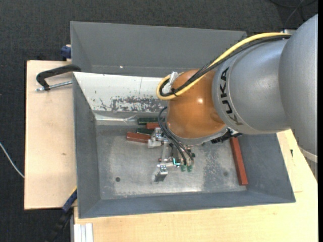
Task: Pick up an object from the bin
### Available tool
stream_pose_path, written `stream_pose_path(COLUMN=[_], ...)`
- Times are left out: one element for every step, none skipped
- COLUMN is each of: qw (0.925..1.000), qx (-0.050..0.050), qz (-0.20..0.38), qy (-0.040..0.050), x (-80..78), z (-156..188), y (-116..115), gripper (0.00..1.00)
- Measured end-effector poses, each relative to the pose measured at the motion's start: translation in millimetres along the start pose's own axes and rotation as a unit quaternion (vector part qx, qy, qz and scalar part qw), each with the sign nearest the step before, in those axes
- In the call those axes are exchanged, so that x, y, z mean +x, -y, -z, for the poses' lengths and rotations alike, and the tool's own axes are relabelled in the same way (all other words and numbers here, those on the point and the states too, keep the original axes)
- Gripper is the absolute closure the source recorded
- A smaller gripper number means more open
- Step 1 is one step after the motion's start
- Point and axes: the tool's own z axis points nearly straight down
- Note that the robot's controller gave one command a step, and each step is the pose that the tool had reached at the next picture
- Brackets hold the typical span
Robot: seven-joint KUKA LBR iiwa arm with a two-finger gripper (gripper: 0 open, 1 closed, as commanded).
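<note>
The gripper [162, 171] hung low over the middle of the grey bin [86, 150]. A reddish-brown block [136, 136] lay near it, to its left and farther back. A long red bar [239, 161] lay well apart, along the right side.

Arm [262, 84] extended from right; orange wrist cover [194, 110] tilted downward; gripper [173, 165] held low beneath it.

3 red bars [239, 160] [136, 136], 2 green pieces [149, 120]
</note>
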Motion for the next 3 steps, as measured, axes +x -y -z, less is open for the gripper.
stream_pose_path(qw=[1.0, 0.9994, 0.999], qx=[0.0, -0.002, -0.006], qz=[-0.001, -0.032, 0.041], qy=[0.0034, 0.0075, 0.0182], x=[-1.6, -45.4, -76.8], z=[4, -23, -43], y=[1, -17, 14], gripper=[0.0, 0.0, 1.0])
